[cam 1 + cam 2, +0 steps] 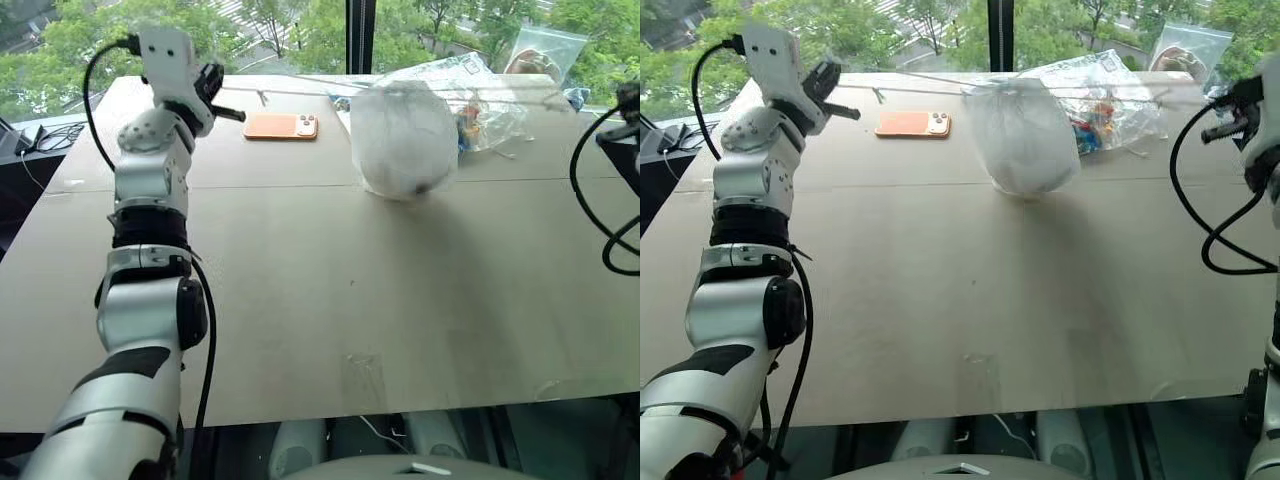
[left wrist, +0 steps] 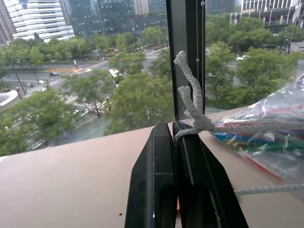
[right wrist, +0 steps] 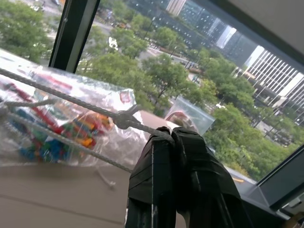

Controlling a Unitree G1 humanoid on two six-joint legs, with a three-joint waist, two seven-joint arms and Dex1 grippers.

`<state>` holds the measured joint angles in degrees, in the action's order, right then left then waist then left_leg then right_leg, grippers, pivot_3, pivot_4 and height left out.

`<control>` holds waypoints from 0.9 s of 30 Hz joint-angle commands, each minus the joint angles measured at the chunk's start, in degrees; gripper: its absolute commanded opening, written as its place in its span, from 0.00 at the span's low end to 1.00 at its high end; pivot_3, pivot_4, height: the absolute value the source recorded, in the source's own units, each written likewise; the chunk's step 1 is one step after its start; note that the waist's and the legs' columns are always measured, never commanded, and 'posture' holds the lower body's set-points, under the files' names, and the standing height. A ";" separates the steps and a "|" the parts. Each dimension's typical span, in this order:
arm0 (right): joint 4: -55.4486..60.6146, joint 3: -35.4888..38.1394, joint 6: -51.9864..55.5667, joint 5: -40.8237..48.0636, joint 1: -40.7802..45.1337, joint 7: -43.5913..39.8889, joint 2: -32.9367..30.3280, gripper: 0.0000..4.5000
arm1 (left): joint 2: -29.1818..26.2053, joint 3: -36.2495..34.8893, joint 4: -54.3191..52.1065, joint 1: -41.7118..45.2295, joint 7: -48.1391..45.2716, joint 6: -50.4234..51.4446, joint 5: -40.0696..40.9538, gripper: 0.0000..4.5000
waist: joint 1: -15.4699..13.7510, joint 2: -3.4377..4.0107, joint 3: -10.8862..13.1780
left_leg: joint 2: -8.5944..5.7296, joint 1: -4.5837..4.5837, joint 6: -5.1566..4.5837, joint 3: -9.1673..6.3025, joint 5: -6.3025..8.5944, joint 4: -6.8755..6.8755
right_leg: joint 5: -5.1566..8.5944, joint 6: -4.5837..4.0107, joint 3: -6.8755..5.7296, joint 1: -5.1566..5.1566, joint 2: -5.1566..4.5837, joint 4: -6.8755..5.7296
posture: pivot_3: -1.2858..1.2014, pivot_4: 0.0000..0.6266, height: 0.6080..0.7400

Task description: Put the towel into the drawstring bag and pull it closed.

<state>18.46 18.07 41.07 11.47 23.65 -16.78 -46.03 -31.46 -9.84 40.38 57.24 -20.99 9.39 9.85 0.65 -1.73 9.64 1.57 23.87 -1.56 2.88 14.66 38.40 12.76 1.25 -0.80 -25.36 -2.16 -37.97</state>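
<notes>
The white drawstring bag point(image 1: 404, 140) hangs bulging above the back middle of the table, its mouth gathered at the top. The towel is hidden; I cannot make out what fills the bag. White cords run taut from the mouth to both sides. My left gripper point(image 1: 228, 112) is raised at the far left, and the left wrist view shows it point(image 2: 174, 129) shut on a knotted cord end point(image 2: 191, 111). At the right edge my right gripper point(image 1: 1225, 108) is also raised. Its own view shows it point(image 3: 173, 135) shut on the other cord point(image 3: 124, 119).
An orange phone point(image 1: 281, 126) lies flat between the left gripper and the bag. Clear plastic bags with colourful contents point(image 1: 482, 112) lie behind the bag on the right, another point(image 1: 543, 48) at the far edge by the window. The tabletop point(image 1: 330, 300) is brown board.
</notes>
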 commanded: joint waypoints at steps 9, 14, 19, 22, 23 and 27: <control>8.64 9.23 4.17 -1.09 -23.18 -2.24 -0.34 0.00 | -3.62 -2.97 -13.48 -18.38 -3.01 4.08 2.53 0.02 | -0.10 0.00 0.00 | 0.02 -0.12 -0.02 -0.14 0.01 0.21 | -0.02 0.01 0.01 0.22 0.01 -0.08 | 0.52 0.24 1.00; 14.74 5.90 -0.72 5.51 -26.51 -10.23 2.11 0.00 | -0.53 -1.28 -33.96 -31.35 -17.70 11.93 15.87 0.02 | 0.13 0.02 -0.02 | 0.10 -0.21 -0.08 -0.14 0.05 0.31 | -0.02 0.02 0.07 0.31 0.04 -0.09 | 0.52 0.24 1.00; 17.75 4.99 -7.18 8.99 -35.08 -16.63 5.81 0.32 | -1.09 -0.58 -47.96 -42.29 -23.29 16.90 21.81 0.20 | -0.21 0.03 -0.04 | 0.14 -0.25 -0.28 -0.29 0.17 0.33 | -0.02 0.01 -0.05 0.44 0.10 -0.06 | 0.52 0.24 1.00; 19.85 5.87 -9.13 10.94 -41.23 -20.85 6.42 0.61 | -1.66 -1.06 -52.65 -46.96 -24.49 19.13 23.79 0.48 | -0.30 0.04 -0.05 | 0.14 -0.35 -0.30 -0.29 0.18 0.33 | -0.01 0.01 -0.05 0.56 0.09 -0.02 | 0.52 0.24 1.00; 20.44 7.04 -10.19 11.49 -43.58 -22.14 6.69 0.73 | -2.44 -1.25 -54.65 -49.33 -25.51 19.11 23.99 0.60 | -0.30 0.04 -0.05 | 0.14 -0.39 -0.31 -0.27 0.18 0.33 | -0.01 0.01 -0.03 0.59 0.08 -0.02 | 0.52 0.24 1.00; 23.75 14.55 -12.71 15.13 -51.58 -25.66 8.43 1.00 | -5.45 -3.57 -60.98 -56.98 -26.94 19.91 24.77 0.98 | -0.21 0.06 -0.04 | 0.16 -0.87 -0.38 -0.16 0.23 0.31 | 0.03 0.03 0.05 1.01 0.08 0.00 | 0.52 0.24 1.00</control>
<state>39.39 28.29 30.49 24.91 -27.50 -41.27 -37.65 -35.87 -11.11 -17.36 0.65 -47.31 29.38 33.45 0.43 -1.68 9.60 1.75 22.80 -1.95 2.71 14.91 38.64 12.93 1.42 -0.76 -24.19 -2.09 -37.93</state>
